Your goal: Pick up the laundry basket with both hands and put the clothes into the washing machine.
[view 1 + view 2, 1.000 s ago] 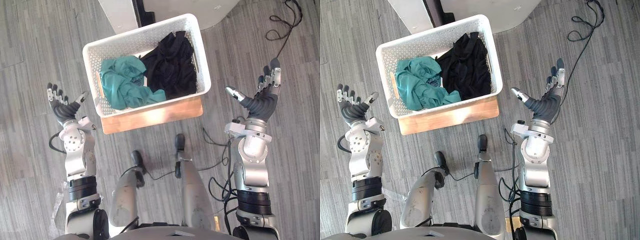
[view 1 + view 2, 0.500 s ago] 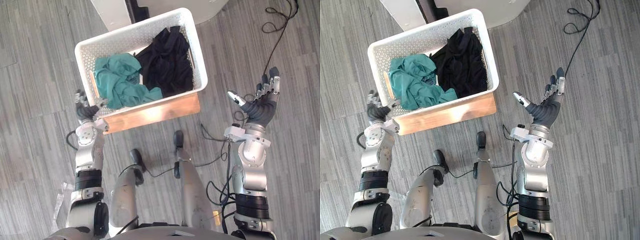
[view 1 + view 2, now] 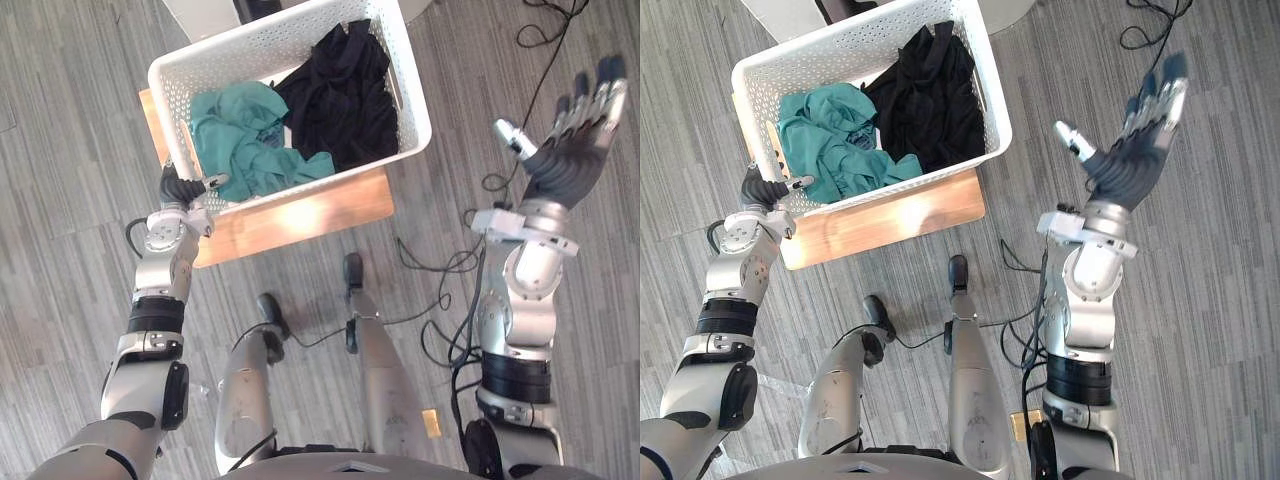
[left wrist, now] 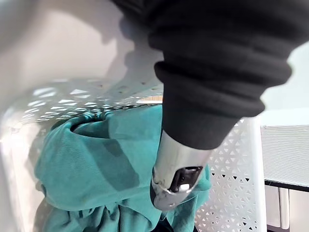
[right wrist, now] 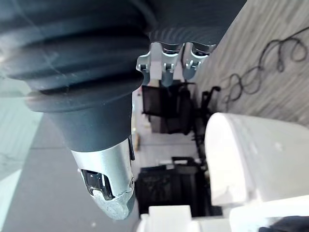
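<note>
My left hand is at the laundry basket, at the near corner on the basket's left side. Its dark cover sits against the outside of the white perforated wall. My left thumb reaches over the rim and hangs inside the basket, just above the teal garment. This hand has not closed on the rim.

My right hand is well apart from the basket, off to the basket's right and raised. It is spread wide and empty, with the palm turned toward the basket and the thumb standing out on the basket's side.

The basket stands on a wooden table top that stands above the grey plank floor. The table top shows along the basket's near side and again as a corner by the basket's left wall.

Inside the basket, the teal garment is bunched in the left half and the black garment fills the right half. The two touch along the middle, and the black one rises to the far rim.

Just past the basket's far side stands a pale panel with a dark gap beside it. I cannot tell what it belongs to.
</note>
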Controlling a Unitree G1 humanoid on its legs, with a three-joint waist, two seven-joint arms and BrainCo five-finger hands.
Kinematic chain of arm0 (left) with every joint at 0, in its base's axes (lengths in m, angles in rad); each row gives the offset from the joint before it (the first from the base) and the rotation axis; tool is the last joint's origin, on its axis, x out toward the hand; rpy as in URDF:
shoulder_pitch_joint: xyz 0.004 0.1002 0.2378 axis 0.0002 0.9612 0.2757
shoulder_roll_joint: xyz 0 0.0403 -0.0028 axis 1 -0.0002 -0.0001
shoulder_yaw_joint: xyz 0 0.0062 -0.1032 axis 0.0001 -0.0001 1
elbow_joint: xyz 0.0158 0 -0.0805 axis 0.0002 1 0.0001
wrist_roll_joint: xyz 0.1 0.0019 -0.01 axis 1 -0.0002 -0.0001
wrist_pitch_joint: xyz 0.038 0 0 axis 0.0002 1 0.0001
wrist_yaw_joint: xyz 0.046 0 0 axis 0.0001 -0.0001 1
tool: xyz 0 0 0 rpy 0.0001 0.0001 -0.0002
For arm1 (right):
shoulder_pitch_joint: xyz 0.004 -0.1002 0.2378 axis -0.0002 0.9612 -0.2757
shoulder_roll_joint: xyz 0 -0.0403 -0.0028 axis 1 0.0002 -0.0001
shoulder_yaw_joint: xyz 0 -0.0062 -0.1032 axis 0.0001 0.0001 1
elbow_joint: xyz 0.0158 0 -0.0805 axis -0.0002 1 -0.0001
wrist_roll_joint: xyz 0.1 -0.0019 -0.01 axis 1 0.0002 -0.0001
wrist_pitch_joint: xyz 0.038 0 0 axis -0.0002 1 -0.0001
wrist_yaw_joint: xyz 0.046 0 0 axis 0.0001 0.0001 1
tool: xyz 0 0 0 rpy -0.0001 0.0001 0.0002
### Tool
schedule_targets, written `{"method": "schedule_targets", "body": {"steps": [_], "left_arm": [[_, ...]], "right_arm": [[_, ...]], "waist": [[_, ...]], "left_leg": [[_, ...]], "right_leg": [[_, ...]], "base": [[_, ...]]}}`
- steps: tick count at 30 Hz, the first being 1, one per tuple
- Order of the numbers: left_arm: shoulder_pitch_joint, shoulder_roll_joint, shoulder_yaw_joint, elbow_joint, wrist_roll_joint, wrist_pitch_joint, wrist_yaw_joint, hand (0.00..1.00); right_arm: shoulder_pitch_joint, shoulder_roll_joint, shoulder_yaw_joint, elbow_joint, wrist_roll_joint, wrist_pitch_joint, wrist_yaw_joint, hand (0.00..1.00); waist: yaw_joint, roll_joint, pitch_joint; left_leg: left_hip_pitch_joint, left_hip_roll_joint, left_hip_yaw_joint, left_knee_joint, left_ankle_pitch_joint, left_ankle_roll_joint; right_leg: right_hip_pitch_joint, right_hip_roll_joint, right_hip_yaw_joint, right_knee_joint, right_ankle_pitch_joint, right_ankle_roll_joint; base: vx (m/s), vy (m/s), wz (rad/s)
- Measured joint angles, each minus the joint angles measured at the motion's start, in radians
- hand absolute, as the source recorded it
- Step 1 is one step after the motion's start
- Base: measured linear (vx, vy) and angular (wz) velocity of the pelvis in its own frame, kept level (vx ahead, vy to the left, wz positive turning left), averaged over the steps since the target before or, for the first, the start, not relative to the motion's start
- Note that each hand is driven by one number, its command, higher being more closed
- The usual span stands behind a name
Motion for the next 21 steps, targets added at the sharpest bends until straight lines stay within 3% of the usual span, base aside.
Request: {"method": "schedule_targets", "body": {"steps": [8, 12, 21], "left_arm": [[-0.045, -0.036, 0.054, 0.0, 0.054, 0.014, 0.002, 0.0], [-0.059, -0.035, 0.071, 0.0, 0.06, 0.014, 0.003, 0.0], [-0.067, -0.012, 0.022, 0.057, -0.001, -0.011, -0.033, 0.0]], "right_arm": [[-0.272, -0.07, -0.034, 0.197, 0.101, 0.042, 0.03, 0.0], [-0.369, -0.115, -0.012, 0.296, 0.163, 0.078, 0.094, 0.0], [-0.601, -0.25, 0.232, 0.637, 0.476, 0.194, 0.286, 0.0]], "waist": [[0.003, 0.0, 0.0], [0.007, 0.0, 0.0], [0.005, 0.0, 0.0]], "left_leg": [[-0.021, 0.0, -0.018, 0.006, 0.006, 0.003], [-0.032, -0.002, -0.027, -0.004, 0.02, -0.002], [-0.034, -0.01, -0.032, -0.014, 0.034, 0.0]], "right_leg": [[-0.005, -0.005, -0.014, 0.0, 0.005, -0.001], [-0.015, -0.008, -0.026, 0.0, 0.006, -0.002], [-0.013, -0.018, -0.039, -0.011, 0.021, 0.001]], "base": [[-0.01, -0.071, 0.06], [0.03, -0.082, 0.08], [0.01, -0.061, 0.04]]}}
